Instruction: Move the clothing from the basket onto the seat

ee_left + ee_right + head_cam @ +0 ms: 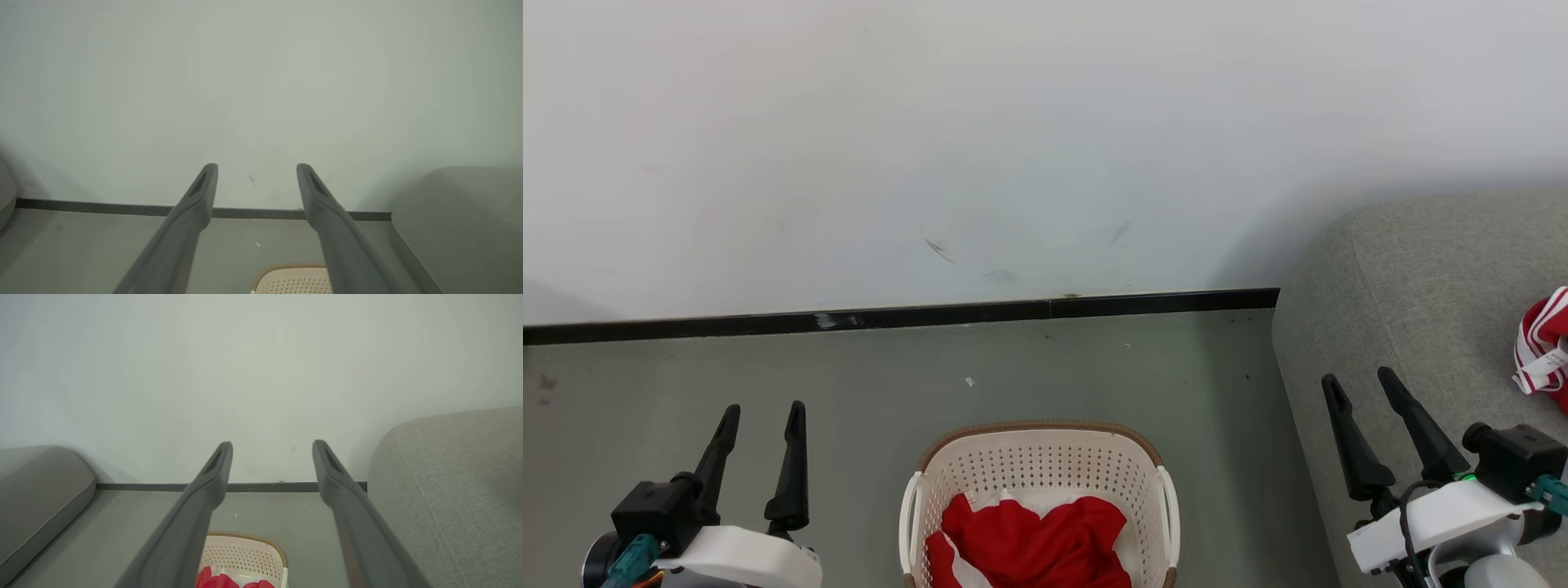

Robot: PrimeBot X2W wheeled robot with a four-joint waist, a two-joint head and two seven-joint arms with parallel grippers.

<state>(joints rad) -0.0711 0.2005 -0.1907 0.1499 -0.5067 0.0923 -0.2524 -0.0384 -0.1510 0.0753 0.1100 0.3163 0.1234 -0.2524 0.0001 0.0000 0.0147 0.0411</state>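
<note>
The cream basket (1045, 457) with a brown rim stands on the floor at the bottom centre, and red clothing (1033, 539) with white trim lies crumpled inside it. Another red and white striped garment (1543, 347) rests on the grey seat (1405, 294) at the right edge. My left gripper (765, 419) hangs open to the left of the basket, empty. My right gripper (1361, 382) hangs open over the seat's front edge, empty. The left wrist view shows the basket rim (292, 271) and the seat (461, 220). The right wrist view shows the basket (245, 551), the clothing (222, 580) and the seat (449, 490).
A white wall with a black skirting board (898, 314) runs behind the grey floor (849, 384). Another grey padded cushion (36, 490) shows at the left in the right wrist view. Open floor lies between the basket and the wall.
</note>
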